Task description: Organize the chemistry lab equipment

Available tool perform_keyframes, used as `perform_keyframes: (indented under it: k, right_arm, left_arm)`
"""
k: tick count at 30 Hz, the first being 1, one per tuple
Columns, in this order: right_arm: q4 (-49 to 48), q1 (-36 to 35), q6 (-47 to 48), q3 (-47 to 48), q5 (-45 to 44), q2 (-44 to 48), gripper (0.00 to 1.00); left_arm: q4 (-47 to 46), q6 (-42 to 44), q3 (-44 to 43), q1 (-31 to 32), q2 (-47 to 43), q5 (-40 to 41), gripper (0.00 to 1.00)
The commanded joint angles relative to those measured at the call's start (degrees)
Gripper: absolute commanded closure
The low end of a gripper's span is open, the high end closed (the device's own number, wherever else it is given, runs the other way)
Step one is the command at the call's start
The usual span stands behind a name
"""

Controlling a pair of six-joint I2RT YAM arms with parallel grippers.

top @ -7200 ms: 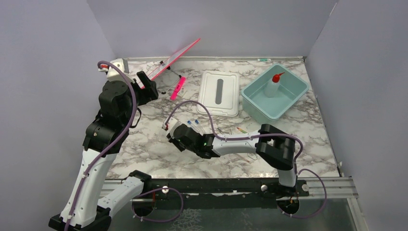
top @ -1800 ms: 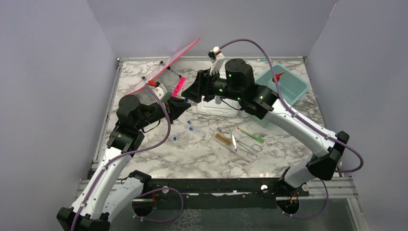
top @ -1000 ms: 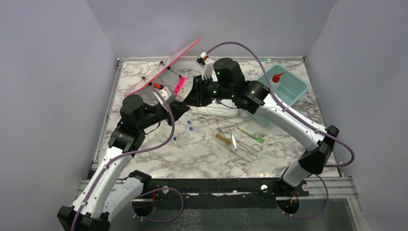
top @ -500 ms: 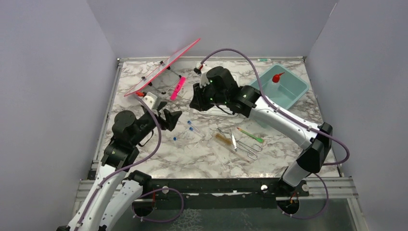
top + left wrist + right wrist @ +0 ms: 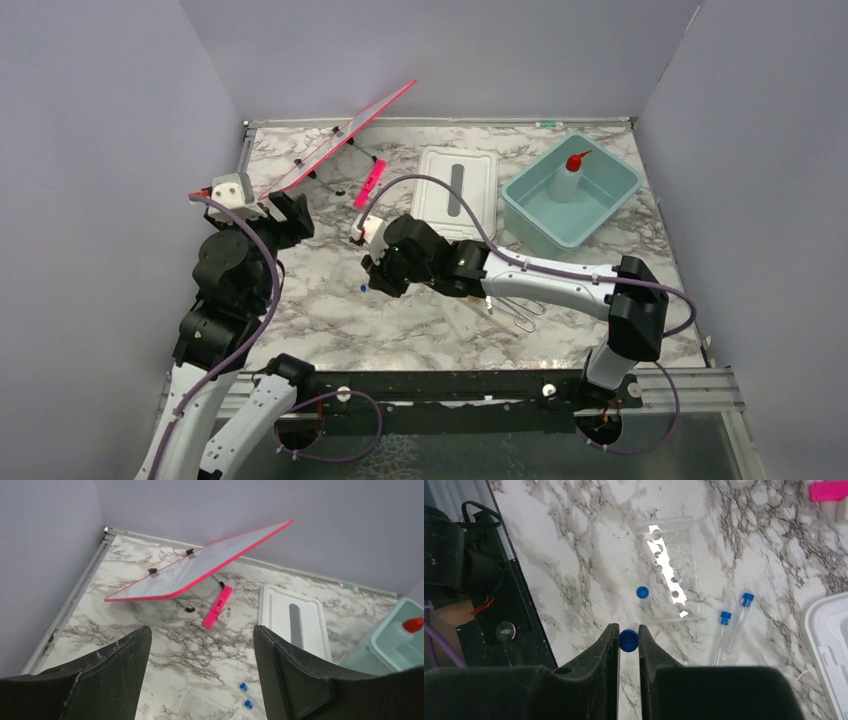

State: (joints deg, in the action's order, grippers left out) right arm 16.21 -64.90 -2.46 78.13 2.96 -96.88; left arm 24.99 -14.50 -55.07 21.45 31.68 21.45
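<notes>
Here the right gripper (image 5: 628, 645) pinches a blue-capped tube (image 5: 628, 639) near the clear rack (image 5: 684, 555), the left gripper (image 5: 201, 630) spread wide

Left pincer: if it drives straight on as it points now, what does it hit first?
Probably bare marble table, just short of the pink bar below the tilted pink-edged board. The left pincer is open and empty, nothing in between; depth is hard to judge.

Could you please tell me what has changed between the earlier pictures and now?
The left pincer opened and drew back leftward. The right pincer swung from the back to near the clear rack, shut on a blue-capped tube. The squeeze bottle, tub and white lid stayed put.
</notes>
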Motion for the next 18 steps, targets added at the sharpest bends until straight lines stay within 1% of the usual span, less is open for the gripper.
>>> perform_keyframes:
  k: [1,3,8,18]
  right_arm:
    - [-7.79,-2.21,3.66,-1.67,-2.71,-2.00,0.86]
    - [-8.87,-2.81,3.47,-2.08,-3.61,-2.98,0.86]
    - [-10.15,-4.21,3.77,-1.59,-6.83,-6.09,0.86]
    - [-12.42,-4.35,2.63,-3.14,-11.04,-7.82,0.86]
  left_arm:
    - [6.03,-4.31,-6.14,-0.10,4.20,11.20,0.23]
    - [6.59,-4.44,-7.88,-0.09,5.51,12.59,0.23]
    - [6.55,-3.26,-9.86,-0.10,6.96,12.47,0.23]
    - [6.63,-3.22,-7.69,-0.10,5.63,12.98,0.23]
